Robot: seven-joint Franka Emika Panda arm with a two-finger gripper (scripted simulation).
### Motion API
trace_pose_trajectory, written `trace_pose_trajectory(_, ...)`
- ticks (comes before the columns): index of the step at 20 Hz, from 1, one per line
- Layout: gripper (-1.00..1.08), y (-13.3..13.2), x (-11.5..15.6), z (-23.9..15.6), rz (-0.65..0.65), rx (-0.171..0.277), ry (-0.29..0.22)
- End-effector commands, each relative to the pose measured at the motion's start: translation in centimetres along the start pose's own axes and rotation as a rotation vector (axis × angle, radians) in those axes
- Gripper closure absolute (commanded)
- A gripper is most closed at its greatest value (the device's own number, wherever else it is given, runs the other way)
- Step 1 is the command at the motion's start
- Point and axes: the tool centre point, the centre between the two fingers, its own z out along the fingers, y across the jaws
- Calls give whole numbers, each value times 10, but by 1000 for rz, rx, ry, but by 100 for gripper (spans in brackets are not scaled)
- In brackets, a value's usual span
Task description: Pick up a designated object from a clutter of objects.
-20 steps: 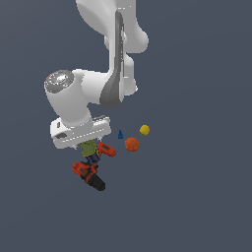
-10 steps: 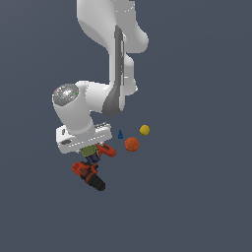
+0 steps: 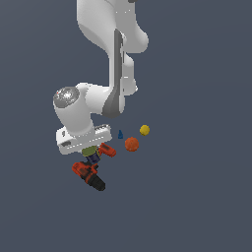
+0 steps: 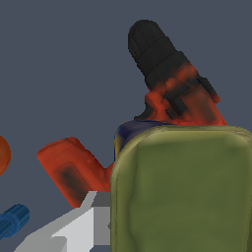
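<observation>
In the wrist view the can's olive-green top fills our near field with one grey finger just beside it, so we judge the gripper is set down over the can to straddle it; whether it grips we cannot tell. Beyond, the red-and-black drill lies touching the can at about 6 o'clock. The blue cone, orange ball and yellow ball sit apart around 2 o'clock, beyond a red piece close by the can.

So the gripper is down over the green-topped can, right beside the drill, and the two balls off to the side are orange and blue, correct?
Not quite: the balls are orange and yellow, as the exterior view shows; the only blue thing there is a tiny cone. The rest holds: the gripper is down over the can, right beside the drill.
</observation>
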Motion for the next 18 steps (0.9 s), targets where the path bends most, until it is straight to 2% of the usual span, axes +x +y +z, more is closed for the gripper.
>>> trace_pose_trajectory(1, 108, -1, 0, 1, -1, 2, -2)
trace_pose_trajectory(10, 108, -4, -1, -4, 0, 0, 0)
trace_pose_trajectory(18, 108, -26, -7, -30, 0, 0, 0)
